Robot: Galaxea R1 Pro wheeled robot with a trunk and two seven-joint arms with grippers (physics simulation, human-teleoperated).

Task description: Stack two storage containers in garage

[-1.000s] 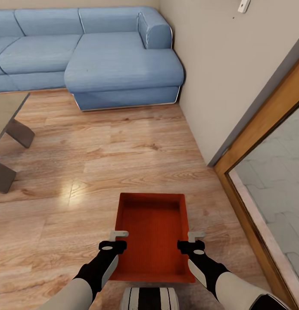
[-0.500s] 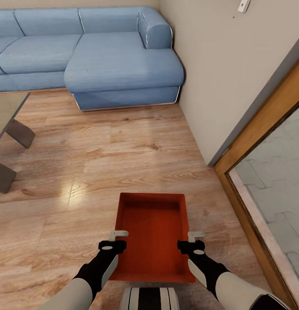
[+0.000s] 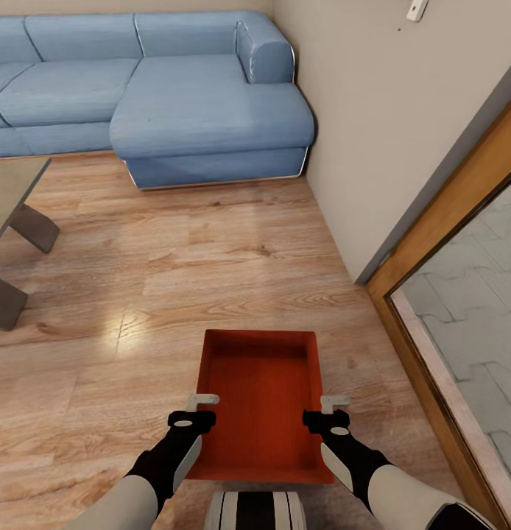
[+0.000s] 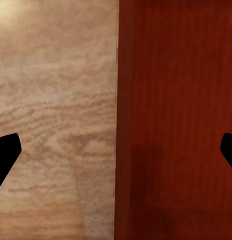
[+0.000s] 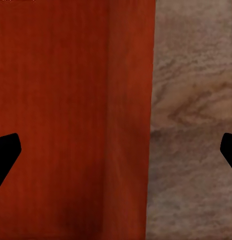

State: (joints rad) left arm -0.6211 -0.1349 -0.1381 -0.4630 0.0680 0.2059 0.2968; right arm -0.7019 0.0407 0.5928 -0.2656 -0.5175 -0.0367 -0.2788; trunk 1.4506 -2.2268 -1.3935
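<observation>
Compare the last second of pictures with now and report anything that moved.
Nothing visibly changed: the left gripper and right gripper still sit open over the long walls of the storage container on the wood-plank floor, and the sofa keeps its place.

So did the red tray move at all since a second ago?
No. The red tray sits at the same spot on the wood floor, its far edge just as far from the blue sofa as before.

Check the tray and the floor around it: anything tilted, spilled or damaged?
Nothing stands out. The storage container sits level and empty on the wood floor, with the left gripper and right gripper straddling its side walls.
</observation>
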